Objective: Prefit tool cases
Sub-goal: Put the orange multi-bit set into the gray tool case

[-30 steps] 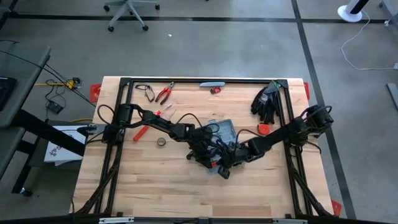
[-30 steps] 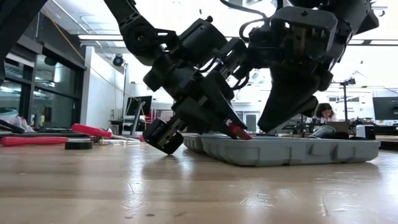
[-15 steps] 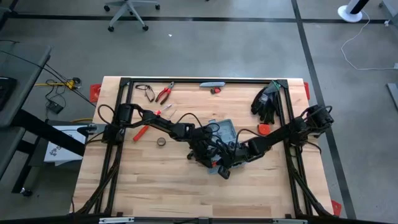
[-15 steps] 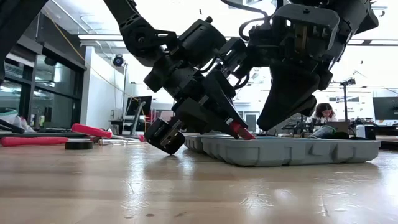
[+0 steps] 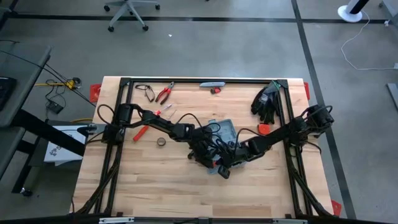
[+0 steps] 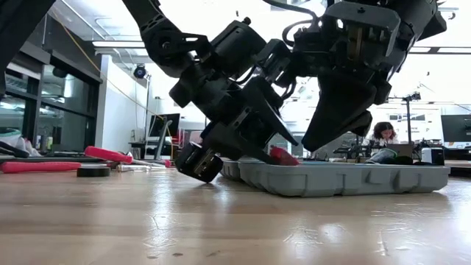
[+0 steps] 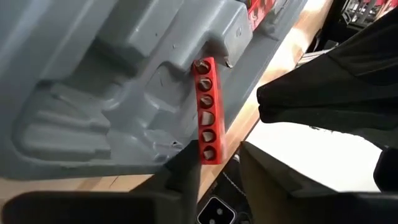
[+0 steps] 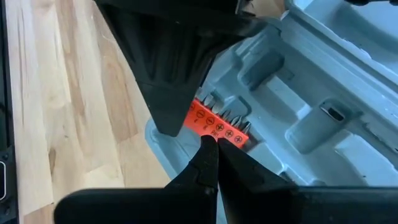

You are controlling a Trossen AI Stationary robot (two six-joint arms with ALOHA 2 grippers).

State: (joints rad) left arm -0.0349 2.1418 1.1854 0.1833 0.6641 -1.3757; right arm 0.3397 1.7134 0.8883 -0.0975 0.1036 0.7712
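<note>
The grey-blue tool case (image 5: pixel 222 129) lies open in the middle of the table, moulded inside up (image 7: pixel 93 93). A red bit holder (image 7: pixel 205 112) with several bits lies in a slot by the case's rim (image 6: pixel 283 155). My left gripper (image 7: pixel 217 163) is open, one finger on each side of the holder's end. In the low view it slants down at the case's edge (image 6: pixel 254 147). My right gripper (image 8: pixel 211 142) is shut, with its tips at the holder's long side. It comes down into the case (image 6: pixel 331 129). My left gripper has one finger (image 7: pixel 186 171) close beside the holder's end; I cannot tell whether it touches. My right gripper sets its shut fingertips against the red holder's long side (image 8: pixel 217 132), about halfway along. It comes slanting down from above, and the holder lies tilted in the case, one end above the rim.
Red-handled pliers (image 5: pixel 163 93) and a cable lie at the far left, black gloves (image 5: pixel 266 99) at the far right. A tape roll (image 5: pixel 161 142) and a red tool (image 5: pixel 140 132) sit left of the case. A person (image 6: pixel 383 134) sits in the room behind.
My left gripper has opened and let go of the red bit holder, which still lies tilted in the case. Both arms have stayed in place.
</note>
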